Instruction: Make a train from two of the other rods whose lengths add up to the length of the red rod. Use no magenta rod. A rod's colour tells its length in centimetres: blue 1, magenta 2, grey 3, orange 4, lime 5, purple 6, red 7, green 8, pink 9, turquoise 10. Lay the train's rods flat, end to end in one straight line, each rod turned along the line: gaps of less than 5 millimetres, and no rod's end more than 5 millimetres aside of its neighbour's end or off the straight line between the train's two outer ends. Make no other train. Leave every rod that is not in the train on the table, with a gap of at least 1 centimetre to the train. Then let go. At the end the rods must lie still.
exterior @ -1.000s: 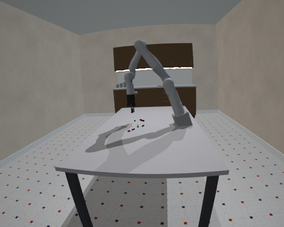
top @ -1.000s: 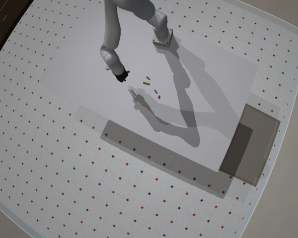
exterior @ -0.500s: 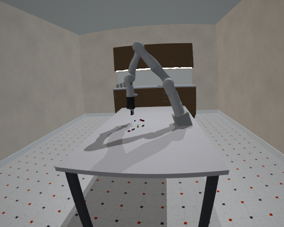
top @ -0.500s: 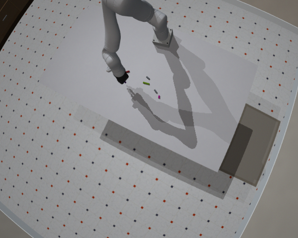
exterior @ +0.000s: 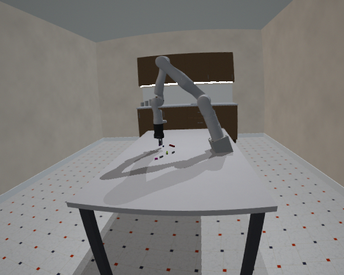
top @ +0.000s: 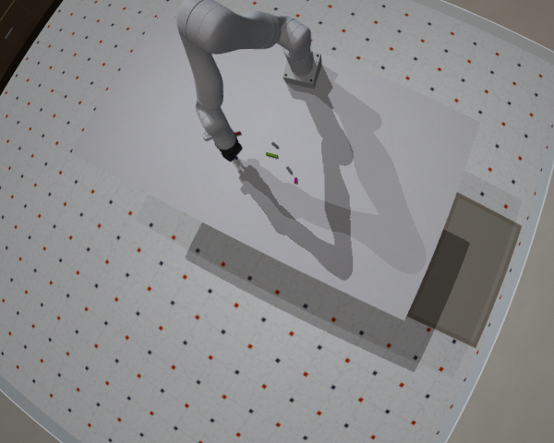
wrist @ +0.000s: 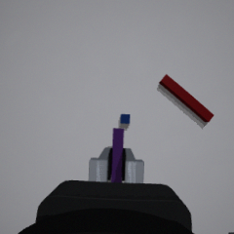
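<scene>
The table [exterior: 195,189] is a pale grey slab on dark legs, standing in the middle of a room with beige walls and a white tiled floor [exterior: 32,224] dotted with small red and dark diamonds. Dark cabinets [exterior: 190,66] and a counter line the far wall. Long soft shadows of the arm stretch across the tabletop toward the near edge.

The arm [exterior: 184,79] rises from its base [exterior: 225,146] near the far right corner, arches high and comes down toward the far left part of the top. Its gripper [wrist: 116,166] hangs just above the surface, the jaws clamped on the purple rod [wrist: 117,146], which sticks out past the fingertips. In the wrist view the rod's free end points at the tiny blue rod [wrist: 125,118], just short of it with a small gap between them.

The red rod [wrist: 186,98] lies flat on the table a little to the side of the blue one, set at a slant to the purple rod and apart from both.

Further in from the far left edge, toward the middle of the top, lie a lime rod [top: 271,154], two grey rods [top: 274,145] [top: 289,169] and a magenta rod [top: 295,180], all apart from one another.
</scene>
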You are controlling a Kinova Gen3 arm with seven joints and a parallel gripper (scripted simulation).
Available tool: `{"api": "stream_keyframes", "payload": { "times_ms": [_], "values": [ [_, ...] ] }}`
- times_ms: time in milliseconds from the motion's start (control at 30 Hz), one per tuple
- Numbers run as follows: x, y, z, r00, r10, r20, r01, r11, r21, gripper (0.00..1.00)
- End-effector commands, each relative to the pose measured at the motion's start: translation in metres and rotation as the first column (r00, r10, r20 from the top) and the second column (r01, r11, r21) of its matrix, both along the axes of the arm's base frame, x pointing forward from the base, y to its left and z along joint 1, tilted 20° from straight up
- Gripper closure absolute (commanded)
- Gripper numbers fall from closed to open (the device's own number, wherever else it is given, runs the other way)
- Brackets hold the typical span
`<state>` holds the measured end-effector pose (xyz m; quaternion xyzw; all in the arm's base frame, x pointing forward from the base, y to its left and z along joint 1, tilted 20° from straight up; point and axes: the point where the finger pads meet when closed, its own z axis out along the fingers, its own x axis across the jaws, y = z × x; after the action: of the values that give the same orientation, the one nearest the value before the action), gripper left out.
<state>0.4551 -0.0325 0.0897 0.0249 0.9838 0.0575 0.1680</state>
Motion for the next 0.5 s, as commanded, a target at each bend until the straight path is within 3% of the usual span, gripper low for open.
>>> {"api": "stream_keyframes", "payload": {
  "times_ms": [0,467],
  "values": [
    [-0.0017,-0.0015,-0.0119,1.0,-0.005,-0.016,0.005,1.0,0.002,0.76],
    [-0.0007,-0.0012,-0.0148,1.0,-0.005,-0.016,0.005,1.0,0.002,0.76]
  ]
}}
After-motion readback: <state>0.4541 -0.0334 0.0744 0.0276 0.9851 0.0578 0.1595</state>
